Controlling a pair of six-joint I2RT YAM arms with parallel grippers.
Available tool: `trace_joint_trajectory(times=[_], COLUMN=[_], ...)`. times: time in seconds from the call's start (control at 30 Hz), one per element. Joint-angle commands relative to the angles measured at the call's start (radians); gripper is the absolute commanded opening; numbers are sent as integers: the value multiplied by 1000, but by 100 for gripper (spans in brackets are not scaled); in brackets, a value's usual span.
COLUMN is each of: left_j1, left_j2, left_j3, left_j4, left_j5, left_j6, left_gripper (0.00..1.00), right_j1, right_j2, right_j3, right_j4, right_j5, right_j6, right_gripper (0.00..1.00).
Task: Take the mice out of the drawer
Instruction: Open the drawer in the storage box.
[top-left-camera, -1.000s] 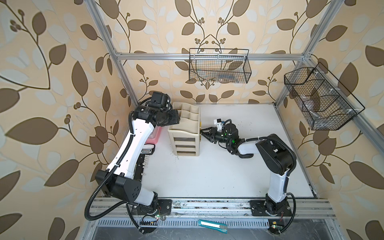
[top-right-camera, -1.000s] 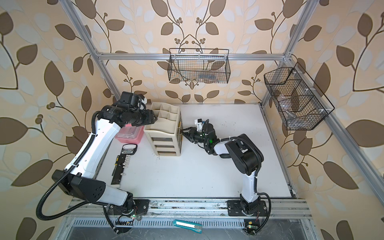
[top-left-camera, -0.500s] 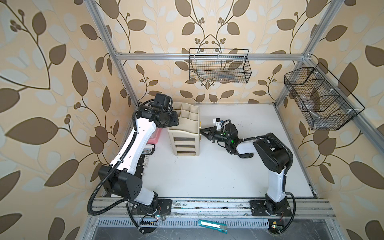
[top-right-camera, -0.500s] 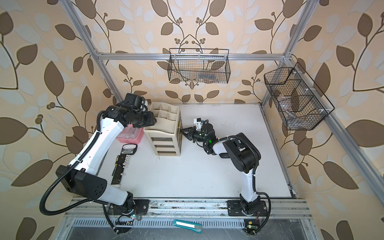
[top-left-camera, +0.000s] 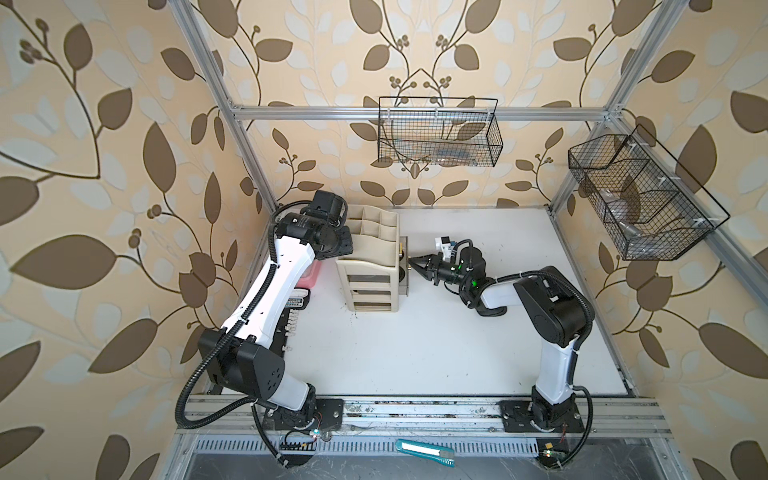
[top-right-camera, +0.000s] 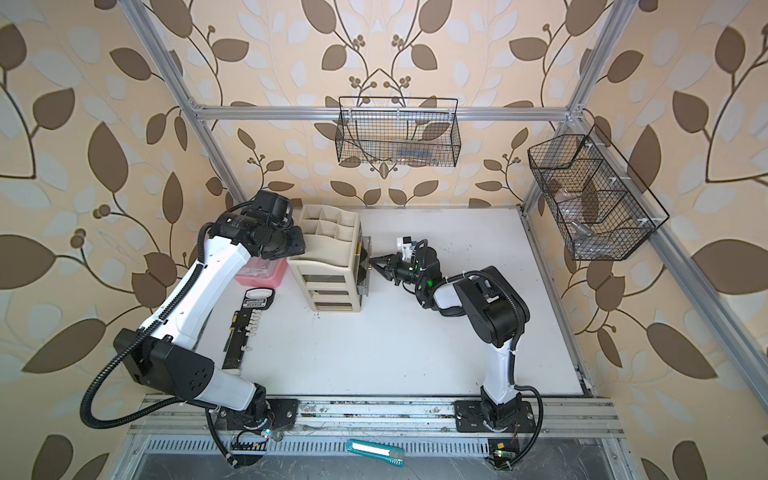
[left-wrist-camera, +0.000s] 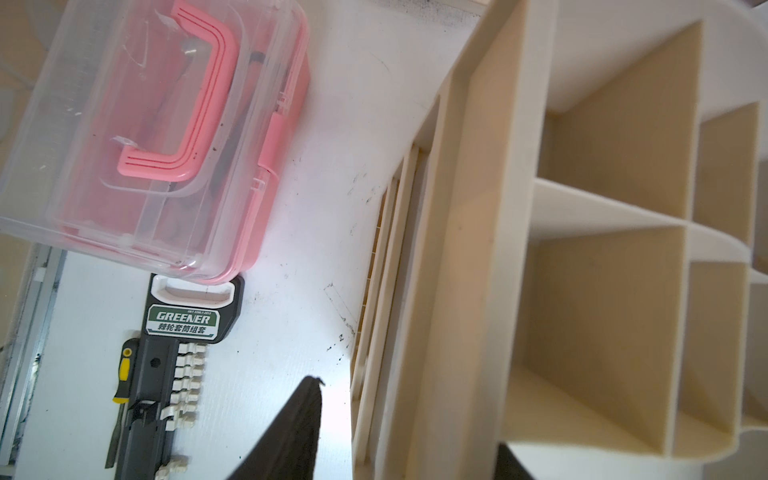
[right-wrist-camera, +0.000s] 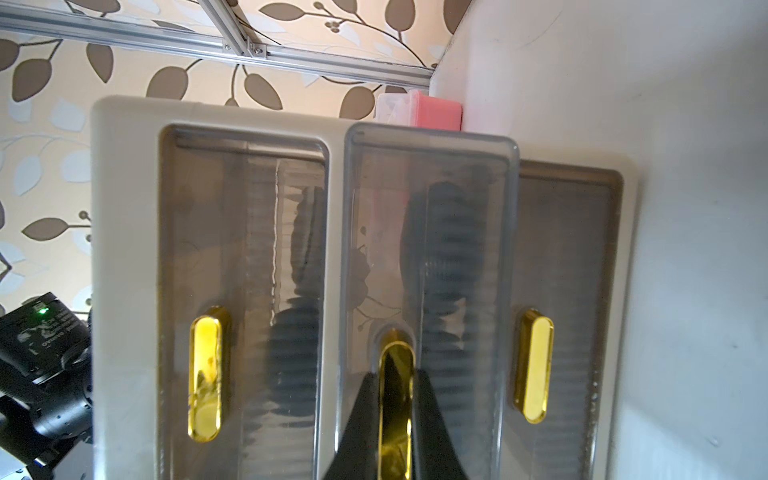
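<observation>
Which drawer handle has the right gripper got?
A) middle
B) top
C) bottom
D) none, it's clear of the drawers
A: the right gripper is shut on the gold handle of the middle drawer, which stands slightly out from the beige organizer.

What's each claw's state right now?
Left claw: open, fingers either side of the beige organizer wall, not clamped.
Right claw: closed on the gold handle of the middle drawer.
</observation>
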Motion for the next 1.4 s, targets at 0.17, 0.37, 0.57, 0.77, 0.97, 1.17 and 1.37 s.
trace_joint_trajectory(times=[0.17, 0.37, 0.57, 0.77, 0.97, 1.17, 1.37], left_j1=[-17, -17, -17, -17, -17, -17, -17], left_j2=[4, 5, 3, 3, 2, -19, -100], left_j3=[13, 10, 7, 6, 7, 35, 46], left_j4=[-23, -16, -15, -7, -2, 5, 25], left_j5=[-55, -48, -48, -44, -37, -27, 15], left_j6=[-31, -31, -28, -34, -33, -26, -10], left_gripper=[49, 49, 50, 50, 59, 73, 80], right_j1=[-84, -139, -187, -189, -188, -190, -185], right_j2=[-84, -151, -189, -203, -215, -312, -437], right_j3=[-83, -99, -129, -137, -134, -96, 27], right_j4=[-42, -165, -205, -254, -276, -541, -962], right_j5=[-37, -68, -81, -63, -42, 29, 184], right_j6=[-70, -139, -161, -183, -188, -304, -430], right_gripper=[3, 3, 3, 4, 14, 38, 51])
